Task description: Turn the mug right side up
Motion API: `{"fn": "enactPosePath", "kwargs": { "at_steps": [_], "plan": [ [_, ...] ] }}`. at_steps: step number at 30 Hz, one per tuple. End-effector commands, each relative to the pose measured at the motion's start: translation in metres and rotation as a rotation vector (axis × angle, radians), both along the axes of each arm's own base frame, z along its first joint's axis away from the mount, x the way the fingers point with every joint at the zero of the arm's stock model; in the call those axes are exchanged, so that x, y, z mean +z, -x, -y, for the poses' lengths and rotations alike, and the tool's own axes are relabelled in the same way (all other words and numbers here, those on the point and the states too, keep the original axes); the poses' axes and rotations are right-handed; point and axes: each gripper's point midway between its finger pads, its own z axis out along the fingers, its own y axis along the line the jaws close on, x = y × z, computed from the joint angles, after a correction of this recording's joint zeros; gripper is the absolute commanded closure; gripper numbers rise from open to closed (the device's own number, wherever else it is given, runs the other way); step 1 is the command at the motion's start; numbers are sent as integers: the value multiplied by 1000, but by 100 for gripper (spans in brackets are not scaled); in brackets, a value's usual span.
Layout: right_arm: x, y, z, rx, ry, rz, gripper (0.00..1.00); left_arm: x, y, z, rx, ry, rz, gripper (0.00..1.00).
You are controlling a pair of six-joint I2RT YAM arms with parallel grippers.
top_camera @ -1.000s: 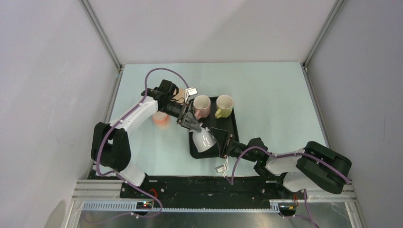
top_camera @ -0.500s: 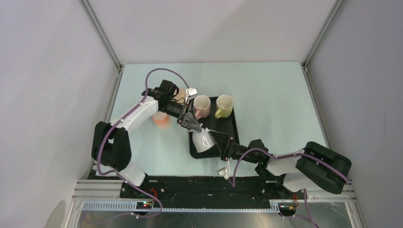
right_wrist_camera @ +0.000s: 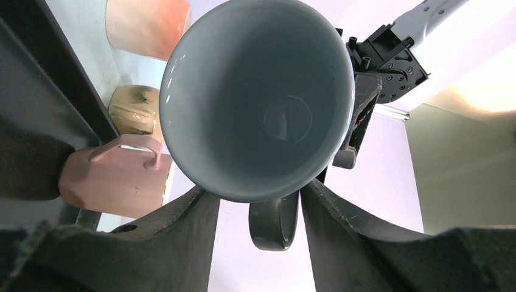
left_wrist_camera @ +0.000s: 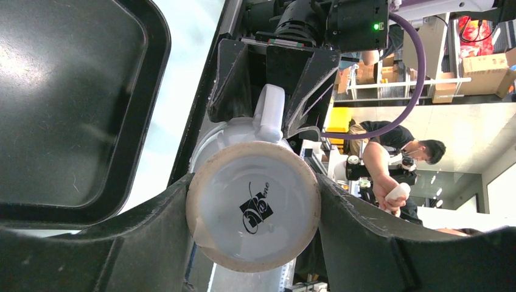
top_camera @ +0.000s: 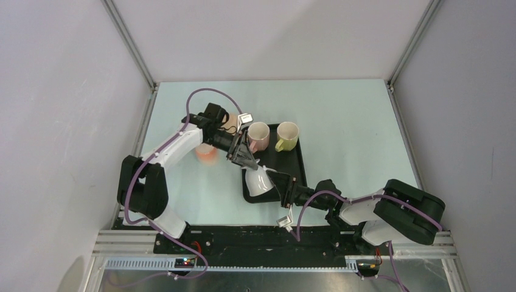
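Note:
The white mug (top_camera: 258, 180) lies tilted over the near left of the black tray (top_camera: 297, 164), base toward the left arm and mouth toward the right arm. My left gripper (top_camera: 248, 162) is shut on its base; in the left wrist view the printed base (left_wrist_camera: 252, 210) sits pinched between both fingers. My right gripper (top_camera: 275, 180) is open at the mouth end. In the right wrist view the mug's mouth (right_wrist_camera: 258, 97) faces the camera and its handle (right_wrist_camera: 274, 222) hangs between the fingers, with a gap on the left side.
A pink mug (top_camera: 258, 136) and a yellow mug (top_camera: 287, 135) stand upright at the tray's far end. An orange cup (top_camera: 206, 153) and a tan cup (top_camera: 230, 123) stand on the table left of the tray, under the left arm.
My right gripper is closing at the mug's mouth end. The mug has tipped slightly more upright in the left gripper's hold.

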Motion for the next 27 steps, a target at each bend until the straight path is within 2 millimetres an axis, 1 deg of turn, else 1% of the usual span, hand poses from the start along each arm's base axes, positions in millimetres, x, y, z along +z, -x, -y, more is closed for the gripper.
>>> {"fn": "enactPosePath", "kwargs": {
  "at_steps": [1,9,14,22,27],
  "plan": [
    [71,8,5,7,-224,164,45,22,9,5,-40,99,-7,100],
    [78,6,4,-7,-243,172,50,21,10,5,-44,97,-8,100],
    [77,6,3,-6,-242,165,56,21,10,6,-45,96,-7,100],
    [74,6,3,-11,-243,139,60,24,11,6,-52,116,-9,100],
    [75,4,3,-19,-252,127,64,26,12,6,-55,125,-4,100]
  ]
}}
